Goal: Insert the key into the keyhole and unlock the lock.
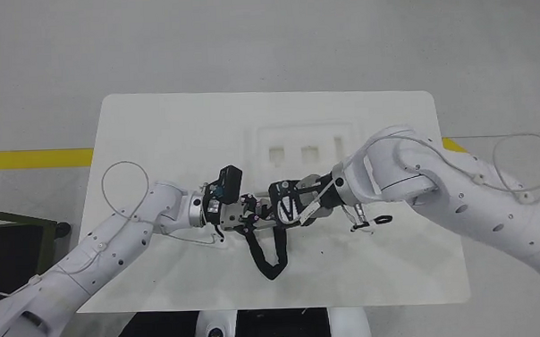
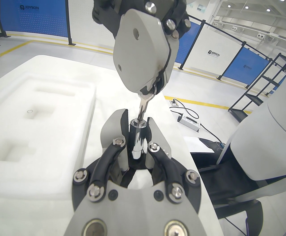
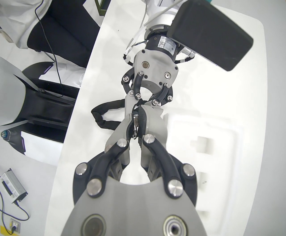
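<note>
lock (image 2: pixel 138 138): chrome cylinder, clamped in left gripper (image 2: pixel 137 117), black cable loop (image 1: pixel 271 253) trailing toward 6 o'clock | key (image 2: pixel 143 104): silver, tip in keyhole (image 2: pixel 139 121), pinched by right gripper (image 3: pixel 136 127)

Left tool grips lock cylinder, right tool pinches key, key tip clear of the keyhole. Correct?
No: left wrist view shows the key tip in the keyhole. The left tool grips the lock cylinder, right tool pinches the key.

One key (image 2: pixel 143 105); one lock (image 2: pixel 136 139); one foam tray (image 2: pixel 67 86); one table (image 1: pixel 161 128); two grippers (image 2: pixel 137 116) (image 3: pixel 137 117).
</note>
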